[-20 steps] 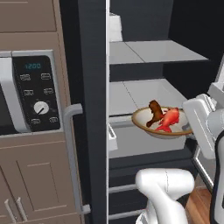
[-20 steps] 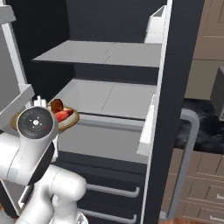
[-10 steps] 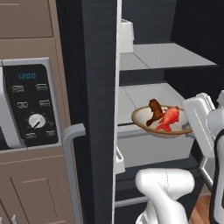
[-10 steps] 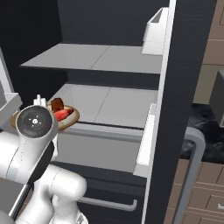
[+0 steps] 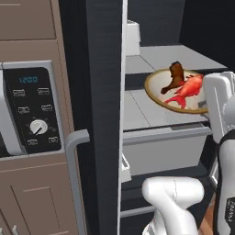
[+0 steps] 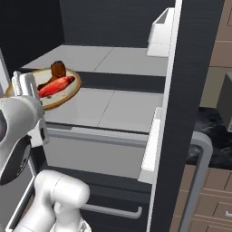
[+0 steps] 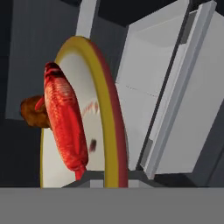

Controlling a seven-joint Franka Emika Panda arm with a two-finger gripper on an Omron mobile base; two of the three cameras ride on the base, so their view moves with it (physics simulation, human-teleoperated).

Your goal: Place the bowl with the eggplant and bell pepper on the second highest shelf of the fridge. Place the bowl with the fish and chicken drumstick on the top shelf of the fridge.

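Observation:
My gripper is shut on the near rim of a tan bowl and holds it in the air at the open fridge. A red fish and a brown chicken drumstick lie in it. The right base view has the bowl and fish at the left, in front of the upper grey shelf and above the lower shelf. Seen from the hand, the bowl's rim runs down to my gripper. The bowl with the eggplant and bell pepper is out of view.
The open fridge door stands edge-on left of the bowl, with a microwave and cabinets beyond it. White door bins hang on the right-hand door. A grey drawer sits under the lower shelf.
Both base views have shifted and closed in on the fridge. The bowl, still gripped, now sits higher against the shelves, near the upper shelf's front edge.

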